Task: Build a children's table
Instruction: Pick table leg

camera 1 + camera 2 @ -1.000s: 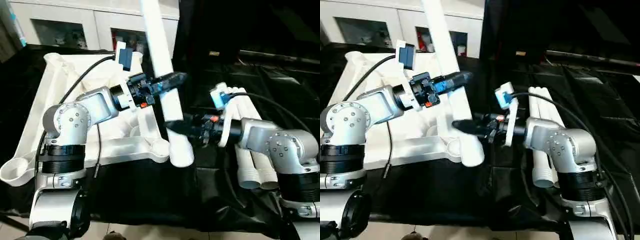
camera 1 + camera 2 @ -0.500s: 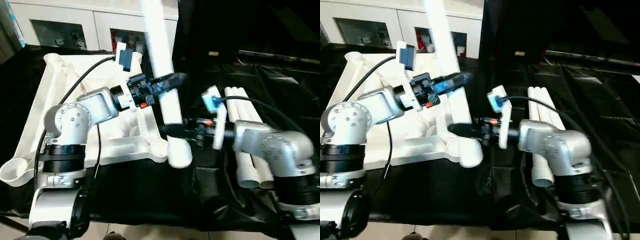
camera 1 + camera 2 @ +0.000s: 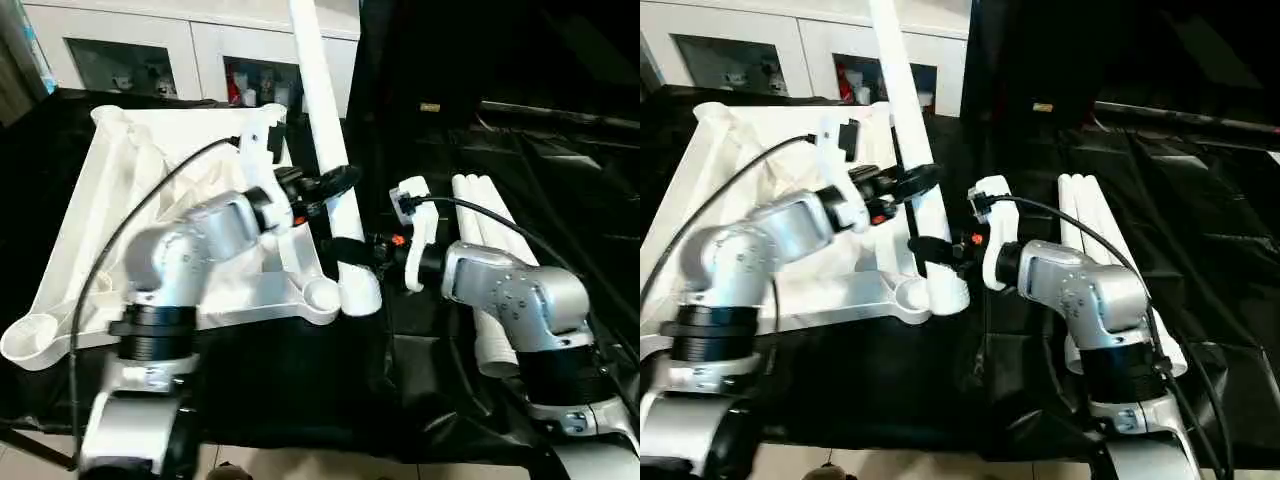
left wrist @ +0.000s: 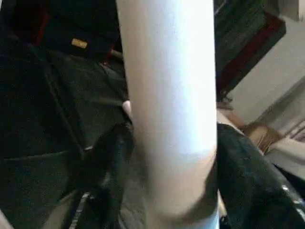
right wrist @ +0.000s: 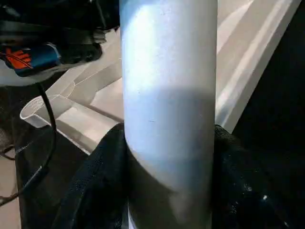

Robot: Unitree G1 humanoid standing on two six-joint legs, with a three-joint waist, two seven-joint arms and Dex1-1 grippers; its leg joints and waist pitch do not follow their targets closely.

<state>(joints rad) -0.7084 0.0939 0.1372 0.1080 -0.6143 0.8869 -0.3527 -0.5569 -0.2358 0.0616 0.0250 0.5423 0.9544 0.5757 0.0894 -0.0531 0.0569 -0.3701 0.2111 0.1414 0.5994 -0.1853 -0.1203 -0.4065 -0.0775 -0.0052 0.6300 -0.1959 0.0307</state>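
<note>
Up close, white leg [image 3: 322,110] stood nearly upright beside the tabletop's [image 3: 100,215] near corner socket [image 3: 321,294], left gripper [image 3: 333,182] clamped around it higher up, right gripper [image 3: 352,250] clamped lower down, three spare legs [image 3: 487,215] lay beyond on black cloth.

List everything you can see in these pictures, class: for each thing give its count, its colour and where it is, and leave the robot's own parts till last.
Table top: one, white, lying on the black-covered work table, on the robot's left.
Held leg: one, white, standing nearly upright, its wide end by the table top's near corner socket.
Spare legs: three as far as I can tell, white, lying side by side on the robot's right.
Work table: one, covered in black cloth.
Cabinets: white, glass-fronted, at the back.
Left hand: one, black fingers around the held leg, higher up.
Right hand: one, black fingers around the same leg, lower down.
</note>
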